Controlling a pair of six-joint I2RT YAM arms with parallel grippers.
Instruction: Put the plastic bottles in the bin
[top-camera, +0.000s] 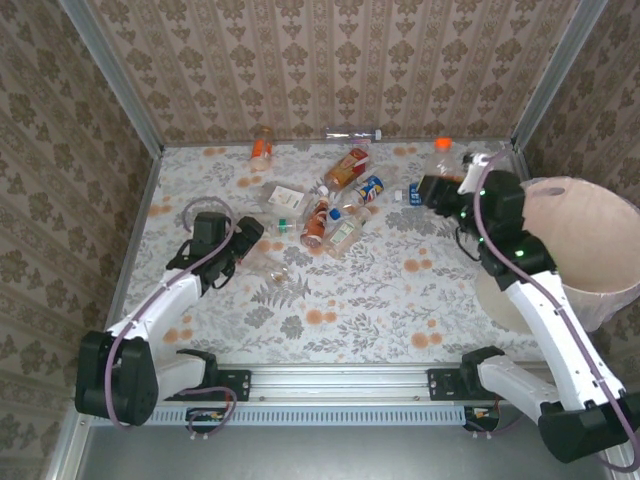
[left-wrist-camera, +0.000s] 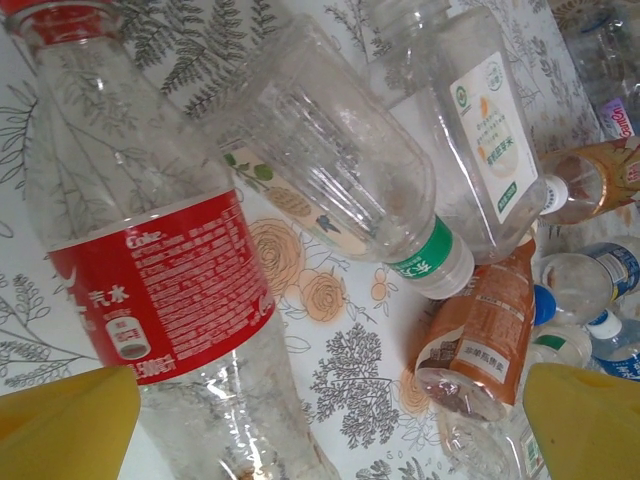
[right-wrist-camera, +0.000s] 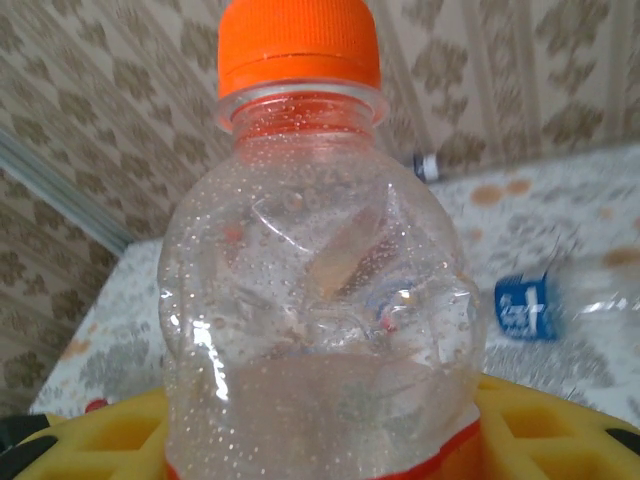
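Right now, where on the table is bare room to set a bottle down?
Bare table lies in the near middle, between the front rail and the bottle pile. Crowded: the far centre, from the left gripper to the right gripper, which grips an orange-capped bottle.

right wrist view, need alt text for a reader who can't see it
A clear, dented orange-capped bottle, cap at the top, seen close up and gripped low down by the yellow right gripper. Behind it are a floral tabletop, a blue-labelled bottle lying on it, and patterned wallpaper.
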